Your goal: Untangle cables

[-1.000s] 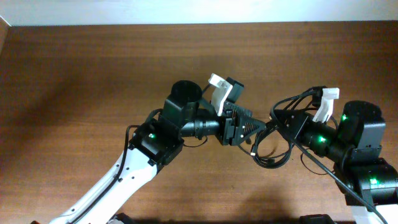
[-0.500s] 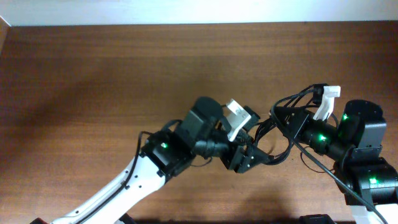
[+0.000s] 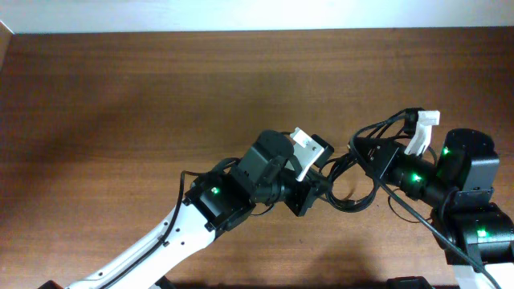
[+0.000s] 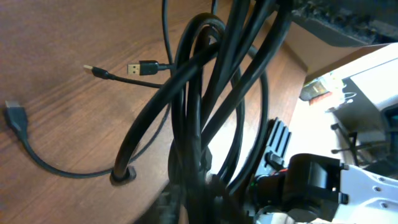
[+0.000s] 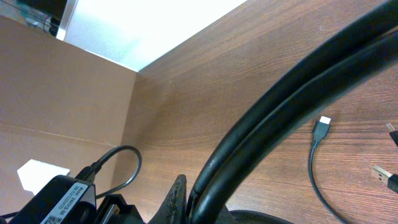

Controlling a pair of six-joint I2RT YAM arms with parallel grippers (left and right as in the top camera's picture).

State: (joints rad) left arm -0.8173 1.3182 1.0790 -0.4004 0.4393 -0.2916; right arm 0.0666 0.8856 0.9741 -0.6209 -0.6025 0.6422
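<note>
Fingers of the left gripper point(image 3: 316, 193) are partly masked by the wrist in the overhead view and by crowding strands in the left wrist view, but they are nearly shut and still closing. Fingers of the right gripper point(image 3: 363, 154) are pressed together on the cables point(image 3: 353, 208), whose black loops spill from its tip. One arc rises behind the right gripper, and the larger coil hangs in the air just beside it, toward the left arm. Over the last second the left gripper, formerly level with the right gripper and nearly touching its tip, swung down toward its own base, rolled over, then drew slightly back up. It now sits at the edge of the coil farthest from the right gripper. The right gripper and its hold have not moved. In the left wrist view several strands cross close before the lens and converge low in the frame, while three loose plug ends point(image 4: 138, 66) lie flat on the wood beyond. Judged meaning: the left gripper has been re-posed for a fresh grasp on the coil, with the right gripper as anchor. The cables remain tangled, and no strand is yet drawn free.
</note>
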